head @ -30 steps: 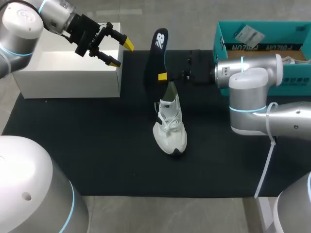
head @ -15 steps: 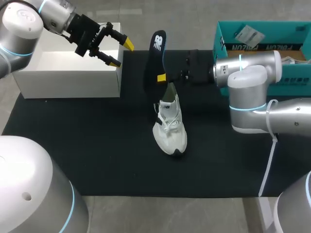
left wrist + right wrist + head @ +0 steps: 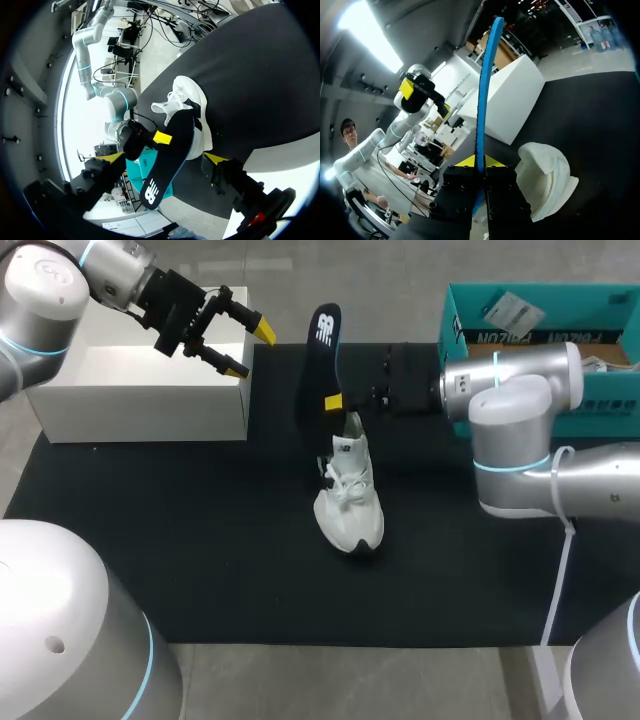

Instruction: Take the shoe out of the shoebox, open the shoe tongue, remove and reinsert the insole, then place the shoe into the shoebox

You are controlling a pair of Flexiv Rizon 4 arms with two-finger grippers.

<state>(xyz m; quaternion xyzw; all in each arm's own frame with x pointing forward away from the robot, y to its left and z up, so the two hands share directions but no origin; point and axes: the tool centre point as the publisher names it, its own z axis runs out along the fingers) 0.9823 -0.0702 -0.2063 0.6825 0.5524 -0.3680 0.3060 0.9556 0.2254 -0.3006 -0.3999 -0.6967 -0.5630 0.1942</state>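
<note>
Yellow-tipped fingers of the right gripper [image 3: 481, 162] are pinched from both sides onto the middle part of a dark, blue-edged foam insole [image 3: 487, 75]. From that grip the insole stands up steeply, seen edge-on in the right wrist view, with its logo end far above the fingers.

Just beside and below the fingers sits the white lace-up running shoe [image 3: 348, 505]. Its heel opening is next to the yellow tips and its toe points away from them, toward the robot's side of the black table mat [image 3: 200, 540]. Whether the lower end of the insole already touches the heel collar cannot be told.

So the shoe's long axis runs roughly flat along the mat, while the insole's long axis runs nearly upright. Reinsertion would probably call for tipping the insole down into line with the shoe.

Further out, the left gripper [image 3: 250, 348] hangs with its fingers spread and holding nothing. It is above the near corner of a plain white rectangular box [image 3: 140, 390], well apart from the shoe, so the right arm is much the nearer.

Behind the right arm stands the teal cardboard shoebox [image 3: 540, 300], on the opposite side of the right gripper from the white box.
</note>
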